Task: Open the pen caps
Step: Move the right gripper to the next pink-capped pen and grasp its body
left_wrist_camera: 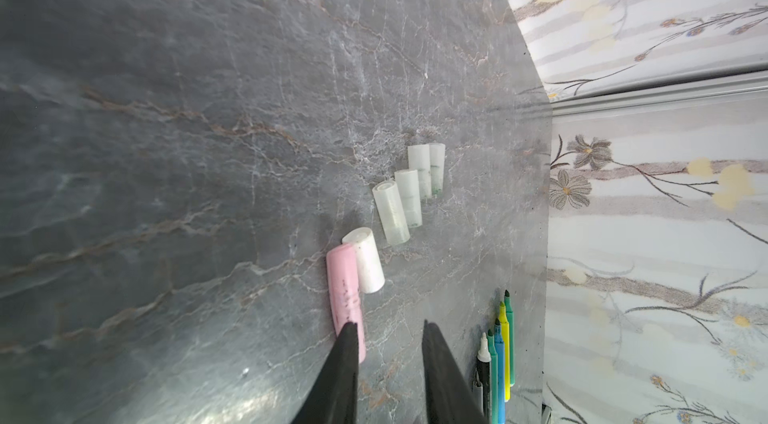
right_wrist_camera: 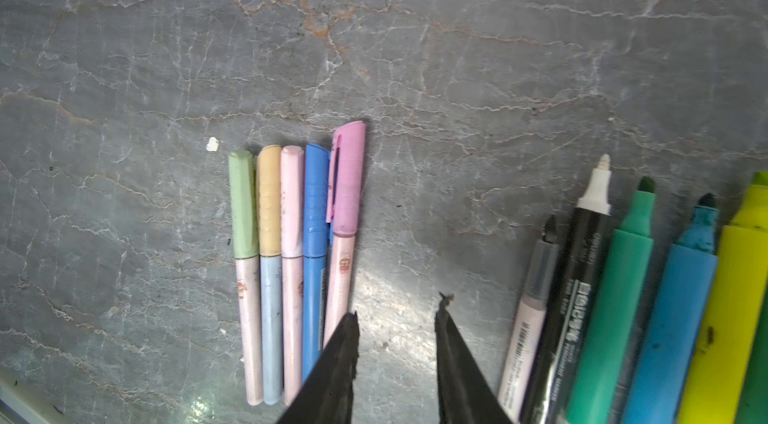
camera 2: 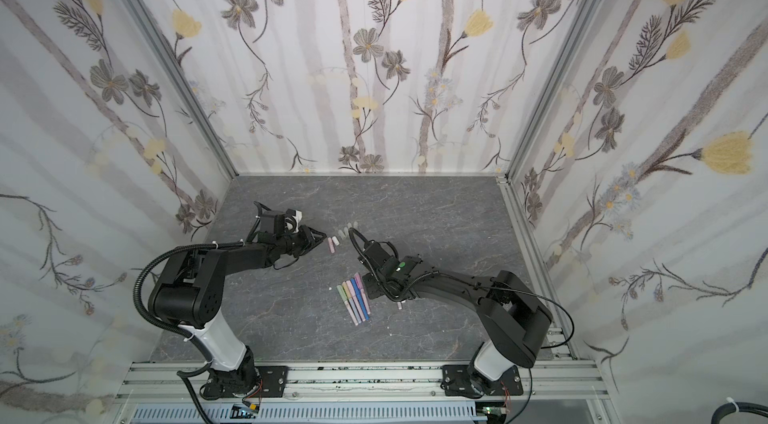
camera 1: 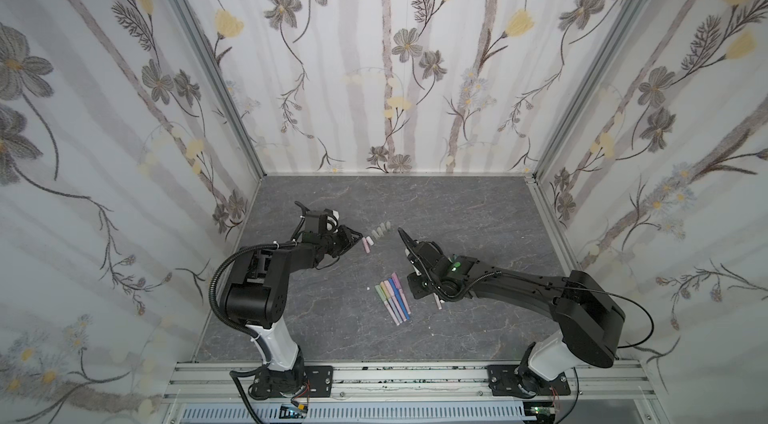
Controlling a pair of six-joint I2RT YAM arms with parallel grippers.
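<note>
**Loose caps in a row, five pastel pens still capped**

The left gripper hovers low with its claw apart and nothing between the tips. One tip sits just beside a pink cap, so I judge that cap has just been let go. It lies touching a white cap. Beyond them four translucent caps continue the line, about mid-tabletop and a little toward the far edge. This looks like a deliberate parking row for pulled caps.

The right gripper, claw apart and empty, hangs over bare surface between two groups. The capped pastel pens, five side by side, lie nearer the near edge. The uncapped markers lie with bare tips, mostly under the right arm in both top views. This position probably favours picking the purple-capped pen next.

No tray or cup is in view, and everything lies loose on the tabletop.
</note>
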